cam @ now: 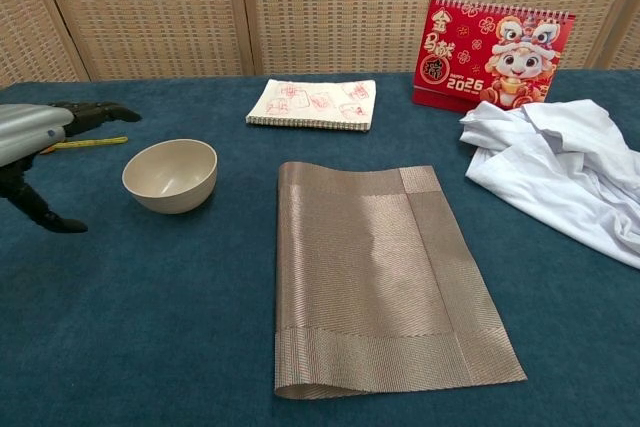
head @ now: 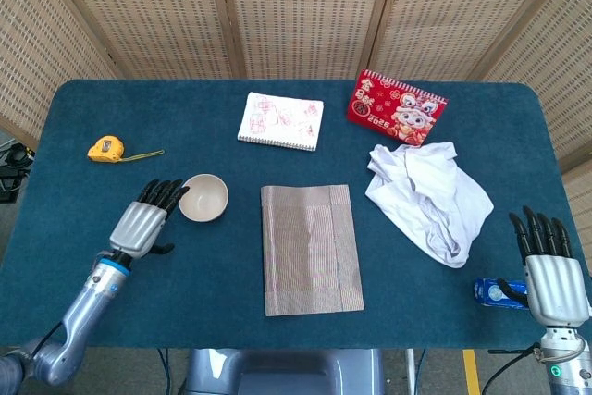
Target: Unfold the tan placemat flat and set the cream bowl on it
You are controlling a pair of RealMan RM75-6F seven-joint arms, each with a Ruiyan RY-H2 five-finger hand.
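The tan placemat (head: 310,248) (cam: 380,272) lies folded in half at the table's middle, its fold along the left side. The cream bowl (head: 203,197) (cam: 170,174) stands upright just left of it, apart from the mat. My left hand (head: 145,220) (cam: 35,137) hovers open beside the bowl's left side, fingers stretched toward the rim, holding nothing. My right hand (head: 551,273) stays open at the table's front right corner, far from both objects; the chest view does not show it.
A white cloth (head: 427,196) is bunched right of the mat. A red desk calendar (head: 396,107) and a notepad (head: 281,120) sit at the back. A yellow tape measure (head: 106,148) lies far left. A small blue object (head: 487,291) rests by my right hand.
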